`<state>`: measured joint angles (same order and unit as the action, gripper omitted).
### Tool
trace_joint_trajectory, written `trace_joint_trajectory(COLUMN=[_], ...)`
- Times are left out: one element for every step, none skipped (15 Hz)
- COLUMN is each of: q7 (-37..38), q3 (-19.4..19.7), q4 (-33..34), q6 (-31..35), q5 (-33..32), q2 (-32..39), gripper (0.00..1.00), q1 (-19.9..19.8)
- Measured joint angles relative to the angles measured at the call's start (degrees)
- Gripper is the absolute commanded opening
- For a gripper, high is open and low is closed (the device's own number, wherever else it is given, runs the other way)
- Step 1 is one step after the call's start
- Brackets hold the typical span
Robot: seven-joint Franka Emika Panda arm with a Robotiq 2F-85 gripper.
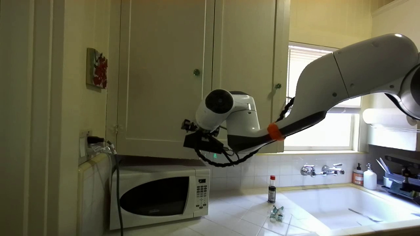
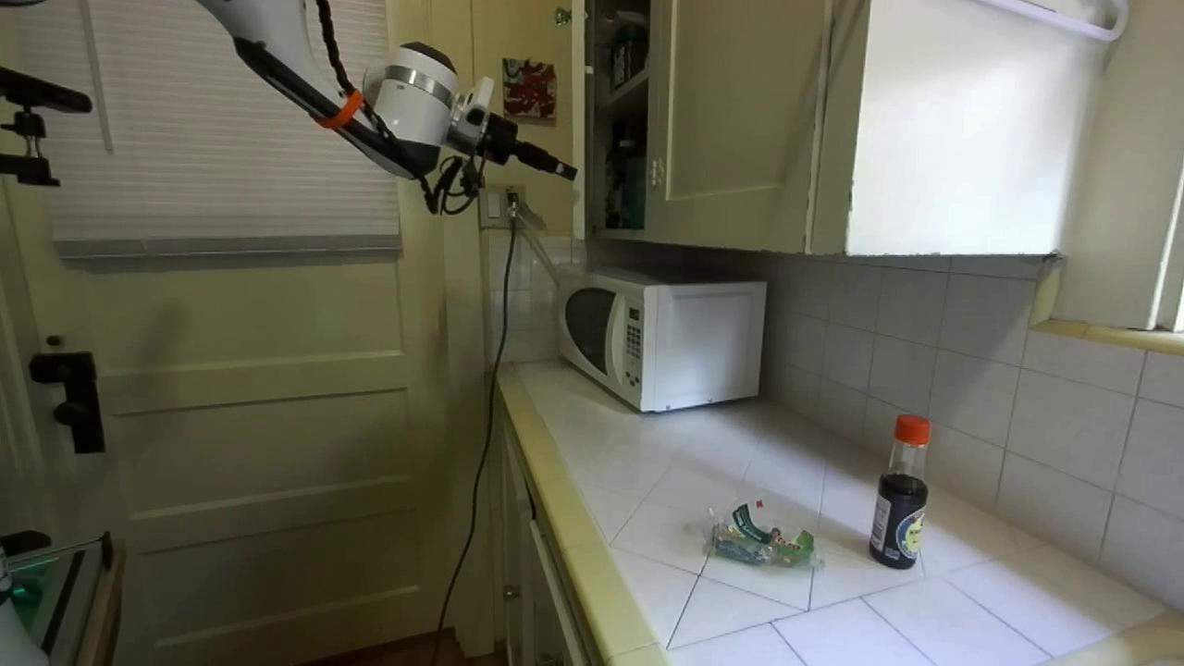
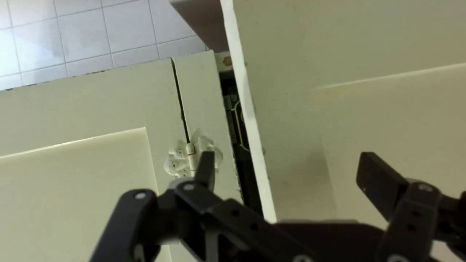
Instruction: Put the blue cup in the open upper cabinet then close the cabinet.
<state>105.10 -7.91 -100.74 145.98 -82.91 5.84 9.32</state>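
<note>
The upper cabinet's cream door (image 1: pixel 164 82) stands partly open. Its free edge (image 3: pixel 251 120) shows in the wrist view beside a narrow dark gap, and an exterior view looks into shelves (image 2: pixel 629 92) with dim items. Low inside is a teal shape (image 2: pixel 635 190); whether it is the blue cup I cannot tell, and the cup shows plainly nowhere else. My gripper (image 3: pixel 287 158) is open with nothing held, its fingers spread across the door edge as the wrist view sees it. In an exterior view the gripper (image 2: pixel 566 172) points at the door; contact cannot be made out.
Below the cabinet sits a white microwave (image 1: pixel 160 193). A neighbouring cabinet door (image 2: pixel 740 111) is hinged right beside the gap. On the counter stand a red-capped dark bottle (image 2: pixel 899 504) and a crumpled clear wrapper (image 2: pixel 763 541). A cable (image 2: pixel 504 324) hangs from the wall outlet.
</note>
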Motion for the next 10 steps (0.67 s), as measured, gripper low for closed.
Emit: trace_joint_trajectory(q7=[-1.6,-2.8,-3.3,-3.5,-3.5,-3.1,-2.5,-1.9,-1.4,-1.0], q3=[0.4,0.6,0.7,0.7,0.7,0.7,0.6,0.6,0.6,0.7], q4=[0.3,0.4,0.4,0.4,0.4,0.3,0.1,0.1,0.2,0.6], q6=[2.8,4.6,5.4,5.6,5.6,5.6,5.6,5.5,5.4,5.1], q5=[1.4,2.3,2.6,2.7,2.8,2.3,1.7,1.1,0.6,0.3], q2=[0.0,0.0,0.0,0.0,0.0,0.0,0.1,0.2,0.4,0.6], gripper=[1.00,1.00,1.00,1.00,1.00,1.00,1.00,1.00,1.00,1.00], q1=[-0.7,-1.2,-1.5,-1.6,-1.6,-1.5,-1.4,-1.3,-1.3,-1.3])
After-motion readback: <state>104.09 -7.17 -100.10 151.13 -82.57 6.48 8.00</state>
